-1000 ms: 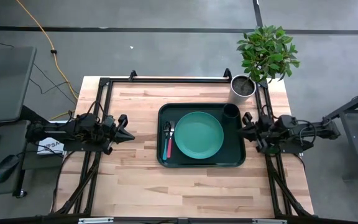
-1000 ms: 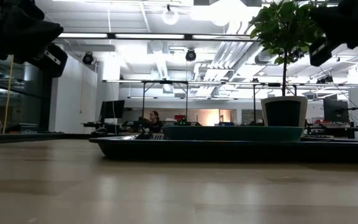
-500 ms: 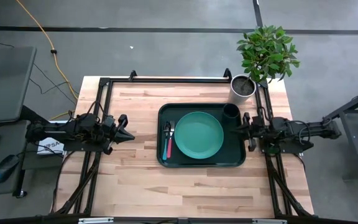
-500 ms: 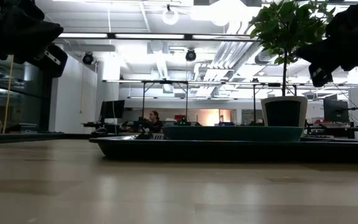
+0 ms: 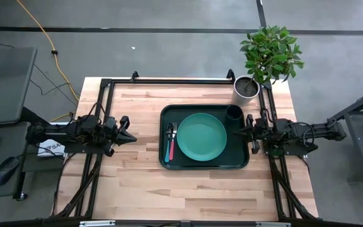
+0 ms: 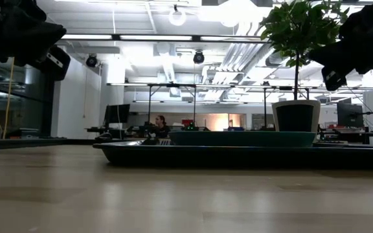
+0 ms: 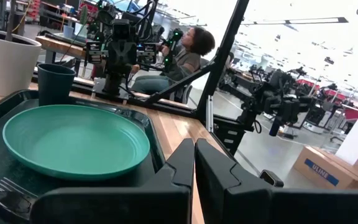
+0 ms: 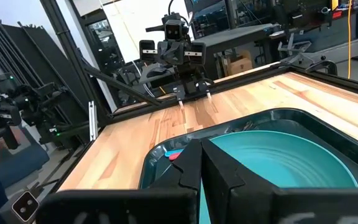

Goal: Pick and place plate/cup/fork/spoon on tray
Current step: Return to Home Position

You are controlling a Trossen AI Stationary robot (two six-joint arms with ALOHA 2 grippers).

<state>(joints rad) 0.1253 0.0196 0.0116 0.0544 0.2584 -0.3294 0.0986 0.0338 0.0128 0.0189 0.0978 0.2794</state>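
The dark green tray [image 5: 237, 157] lies mid-table. The teal plate [image 5: 201, 137] rests flat in its middle. The black cup [image 5: 234, 113] stands upright in the tray's far right corner. The pink-handled fork [image 5: 171, 151] and the spoon [image 5: 168, 130] lie side by side on the tray floor, left of the plate. My left gripper [image 5: 133, 137] is shut and hangs level over the table's left part, clear of the tray. My right gripper [image 5: 238, 133] is shut too, level above the tray's right rim and pointing at the plate [image 8: 291, 162]. Neither holds anything.
A white plant pot [image 5: 246, 88] with a leafy plant stands at the table's far right corner, just behind the cup. Black frame rails [image 5: 169, 80] run along the table's edges. Bare wood [image 5: 188, 189] lies near the front edge. A person [image 7: 185, 56] sits beyond the table.
My right gripper has tipped to point level at the tray and sunk slightly, and has kept still over the last half second. It has stayed shut. The dishes on the tray have not moved.
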